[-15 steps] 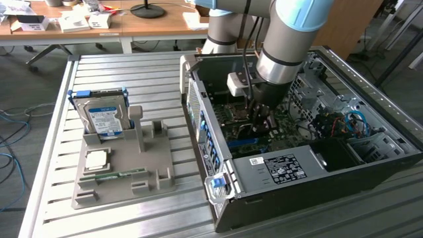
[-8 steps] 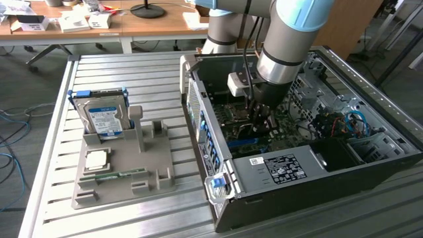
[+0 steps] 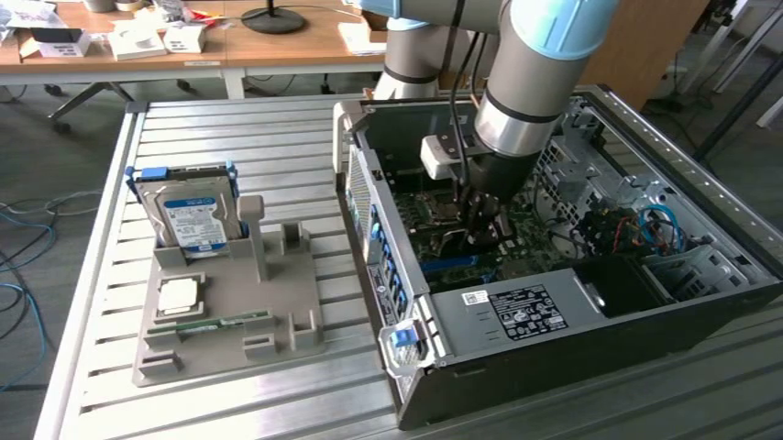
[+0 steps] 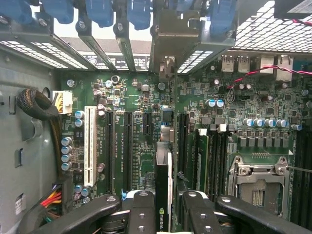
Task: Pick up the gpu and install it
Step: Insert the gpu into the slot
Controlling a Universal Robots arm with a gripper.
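My gripper point(image 3: 481, 223) reaches down into the open computer case point(image 3: 404, 275), over the green motherboard point(image 3: 446, 247). In the wrist view the gpu point(image 4: 163, 187) appears edge-on as a thin dark card with a green logo, clamped between my two black fingers point(image 4: 141, 212). Its metal bracket point(image 4: 168, 53) stands at the case's rear slot openings. The card's lower edge lies along a motherboard slot between the black expansion slots point(image 4: 127, 146) and the memory slots; whether it is fully seated there I cannot tell.
A grey fixture point(image 3: 233, 339) at the exterior view's left holds an upright hard drive point(image 3: 190, 215), a small square chip point(image 3: 180, 293) and a green memory stick point(image 3: 220, 323). Inside the case are a white slot point(image 4: 90, 146), a processor socket point(image 4: 258, 187), a cable bundle point(image 4: 39, 107) and the power supply point(image 3: 526, 307).
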